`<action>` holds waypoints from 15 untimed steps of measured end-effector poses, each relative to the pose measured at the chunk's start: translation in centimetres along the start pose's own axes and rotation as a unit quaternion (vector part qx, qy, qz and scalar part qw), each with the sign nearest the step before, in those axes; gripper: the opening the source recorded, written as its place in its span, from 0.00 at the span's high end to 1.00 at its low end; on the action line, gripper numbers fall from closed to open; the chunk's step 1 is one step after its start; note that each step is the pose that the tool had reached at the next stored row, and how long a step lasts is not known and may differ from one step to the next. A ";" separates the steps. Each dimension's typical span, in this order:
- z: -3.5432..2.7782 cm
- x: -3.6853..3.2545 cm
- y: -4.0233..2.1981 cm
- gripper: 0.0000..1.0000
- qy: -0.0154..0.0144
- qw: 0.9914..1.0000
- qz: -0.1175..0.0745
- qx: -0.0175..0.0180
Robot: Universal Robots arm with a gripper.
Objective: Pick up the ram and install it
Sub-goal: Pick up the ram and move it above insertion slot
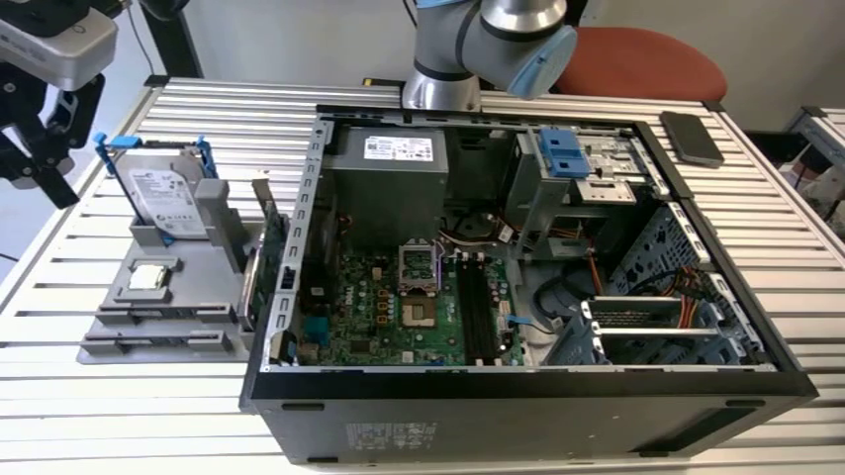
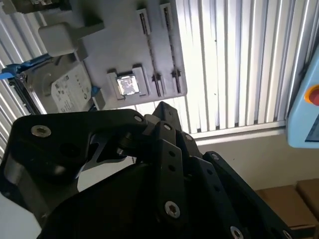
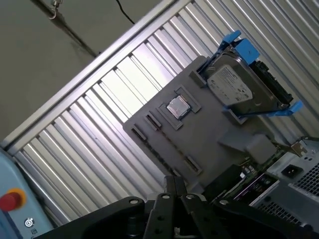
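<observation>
The black side wall of the open computer case (image 1: 528, 396) forms the nearest edge. Bare slatted table (image 1: 119, 416) lies open to the exterior view's left of the case.

Inside the case, the motherboard (image 1: 383, 307) lies flat, with a bank of long dark memory slots (image 1: 482, 307) beside the processor socket. Whether the ram sits in one of these slots cannot be told.

A grey fixture tray (image 1: 185, 297) rests on the table just beside the case, on the exterior view's left. It carries:
- a processor chip (image 1: 149, 276), flat in a recess;
- a silver hard drive (image 1: 169, 198), upright in a blue frame;
- a green card (image 1: 268, 247), upright against the case wall.

The gripper (image 1: 43, 163) hangs above the table edge, left of the tray in the exterior view and apart from everything. Both wrist views look down on the tray. It is clenched.

Farther back stand the arm base (image 1: 442, 89), a phone (image 1: 691, 137) and a red chair (image 1: 647, 59).
</observation>
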State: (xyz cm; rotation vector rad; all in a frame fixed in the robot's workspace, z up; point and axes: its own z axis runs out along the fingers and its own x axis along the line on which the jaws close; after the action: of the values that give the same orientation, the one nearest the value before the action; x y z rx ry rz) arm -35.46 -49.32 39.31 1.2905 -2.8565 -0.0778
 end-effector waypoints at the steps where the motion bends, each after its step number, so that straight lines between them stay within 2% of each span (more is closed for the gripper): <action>1: 0.00 0.00 0.00 1.00 0.000 1.000 -0.004 0.000; 7: 0.00 0.00 0.01 1.00 0.001 1.000 -0.010 0.001; 10: 0.05 0.00 0.02 1.00 -0.005 1.000 -0.023 0.008; 12: 0.11 -0.01 0.01 1.00 -0.008 0.999 -0.038 0.013; 15: 0.19 0.00 0.01 1.00 -0.008 0.998 -0.065 0.012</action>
State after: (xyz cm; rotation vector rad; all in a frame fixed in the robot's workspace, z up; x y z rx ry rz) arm -35.47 -49.31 39.12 1.4852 -2.7923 -0.0533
